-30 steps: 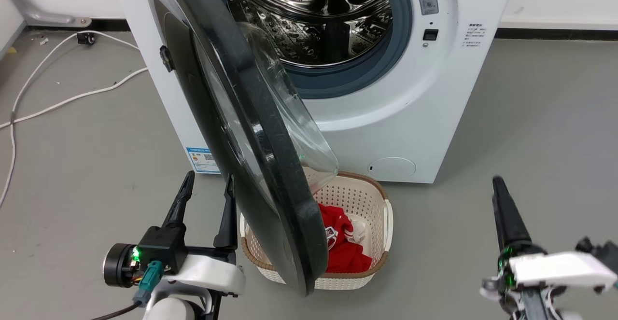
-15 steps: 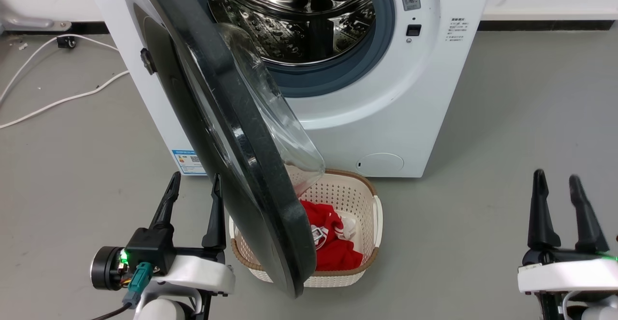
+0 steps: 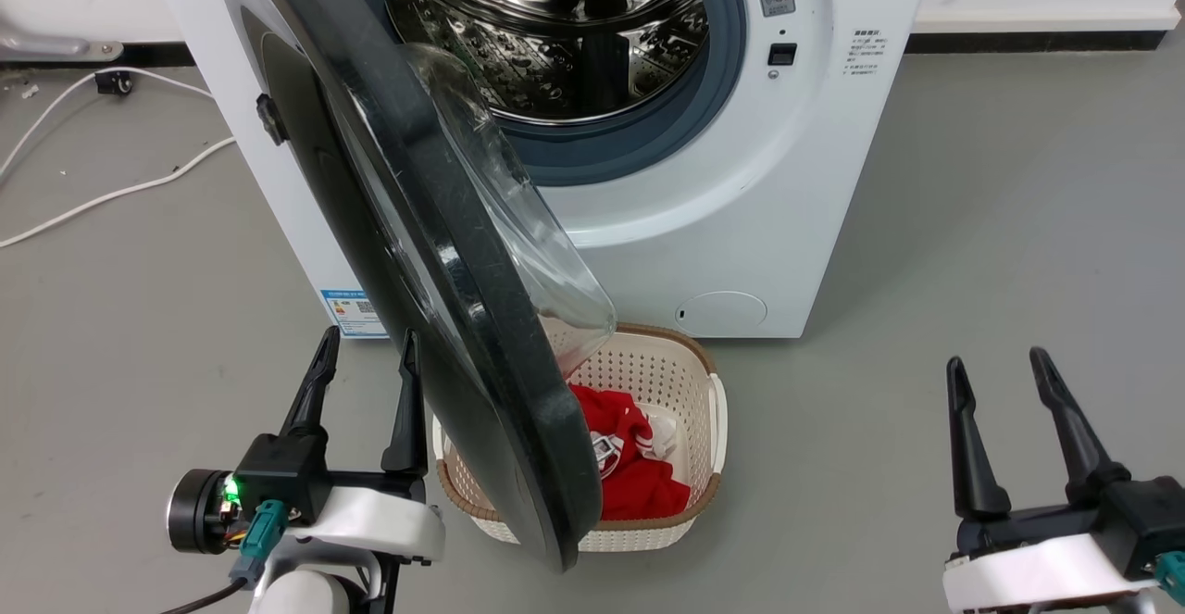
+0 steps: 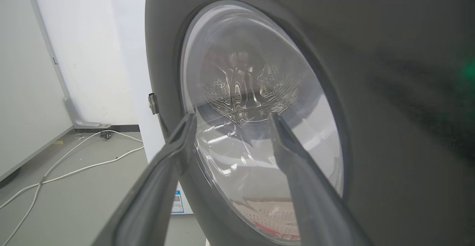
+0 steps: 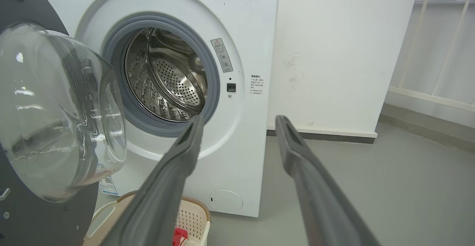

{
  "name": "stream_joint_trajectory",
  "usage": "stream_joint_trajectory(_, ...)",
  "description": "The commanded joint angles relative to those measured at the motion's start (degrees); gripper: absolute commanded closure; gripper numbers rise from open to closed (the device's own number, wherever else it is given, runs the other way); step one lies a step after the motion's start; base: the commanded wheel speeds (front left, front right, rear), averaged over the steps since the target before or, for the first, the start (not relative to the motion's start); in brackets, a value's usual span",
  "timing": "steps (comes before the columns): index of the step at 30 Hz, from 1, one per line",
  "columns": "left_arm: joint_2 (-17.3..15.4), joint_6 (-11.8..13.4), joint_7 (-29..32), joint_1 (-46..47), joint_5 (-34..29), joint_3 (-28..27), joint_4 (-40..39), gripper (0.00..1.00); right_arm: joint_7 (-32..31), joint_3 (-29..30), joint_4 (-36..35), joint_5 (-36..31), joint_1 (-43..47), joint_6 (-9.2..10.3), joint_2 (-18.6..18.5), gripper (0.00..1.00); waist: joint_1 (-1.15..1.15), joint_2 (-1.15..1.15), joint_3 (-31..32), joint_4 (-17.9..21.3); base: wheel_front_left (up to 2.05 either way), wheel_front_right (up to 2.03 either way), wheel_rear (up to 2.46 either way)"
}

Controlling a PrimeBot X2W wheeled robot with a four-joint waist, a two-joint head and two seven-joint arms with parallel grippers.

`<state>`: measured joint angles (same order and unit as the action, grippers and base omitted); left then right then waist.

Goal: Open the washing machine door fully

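The washing machine (image 3: 796, 188) is a white front-loader whose steel drum (image 3: 555, 31) is exposed. The washing machine door (image 3: 454, 262), a glossy black disc with a clear glass bowl (image 3: 528, 244), stands swung out about halfway, edge-on to the head view, above the basket. My left gripper (image 3: 368, 334) is open just left of the door's outer face, its right finger close to it. In the left wrist view the left gripper (image 4: 232, 115) faces the door (image 4: 389, 90) window. My right gripper (image 3: 995, 359) is open at the lower right, apart from the machine. The right wrist view has the right gripper (image 5: 240, 118), door (image 5: 22, 8) and machine (image 5: 252, 34).
A cream laundry basket (image 3: 704, 382) holding red clothes (image 3: 639, 475) sits on the floor before the machine, partly under the door, and its rim (image 5: 196, 209) is in the right wrist view. White cables (image 3: 111, 193) lie on the grey floor at the left. A white wall stands behind.
The head view has shifted, sliding the scene left. My right gripper has turned so both fingers show spread, and has risen a little. Door and left gripper keep their relation.
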<state>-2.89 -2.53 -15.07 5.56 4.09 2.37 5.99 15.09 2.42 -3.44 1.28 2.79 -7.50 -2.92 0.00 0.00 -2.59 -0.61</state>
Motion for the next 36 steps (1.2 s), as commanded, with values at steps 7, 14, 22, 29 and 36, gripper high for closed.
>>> stream_joint_trajectory(7, 0.0, -0.2, -0.1, -0.6, -0.3, -0.1, 0.0, 0.00, 0.1, -0.1, 1.3, 1.8, 1.4, 0.03, 0.1, 0.00, 0.00, 0.00, 0.7, 0.1, 0.00, 0.00, 0.00)
stream_joint_trajectory(14, 0.0, -0.4, -0.1, -0.8, -0.5, -0.2, 0.1, 0.00, 0.1, 0.0, 2.3, 2.7, 1.5, 0.02, 0.1, 0.00, 0.00, 0.00, 1.0, 0.1, 0.00, 0.00, 0.00)
stream_joint_trajectory(22, 0.0, -1.1, -0.1, -0.9, 0.1, -0.2, 0.6, 1.00, 0.1, -0.1, 2.5, 3.5, 1.6, 0.02, 0.1, 0.00, 0.00, 0.00, 1.2, 0.1, 0.00, 0.00, 0.00)
stream_joint_trajectory(29, 0.0, -0.9, -0.1, -0.6, 0.0, -0.5, -0.3, 1.00, 0.1, -0.2, 2.8, 3.8, 1.8, 0.02, 0.1, 0.00, 0.00, 0.00, 1.4, 0.1, 0.00, 0.00, 0.00)
stream_joint_trajectory(36, 0.0, -0.3, -0.1, 1.3, -0.5, -1.8, -8.0, 1.00, 0.1, -0.1, 3.1, 4.5, 1.7, 0.02, 0.1, 0.00, 0.00, 0.00, 1.4, 0.1, 0.00, 0.00, 0.00)
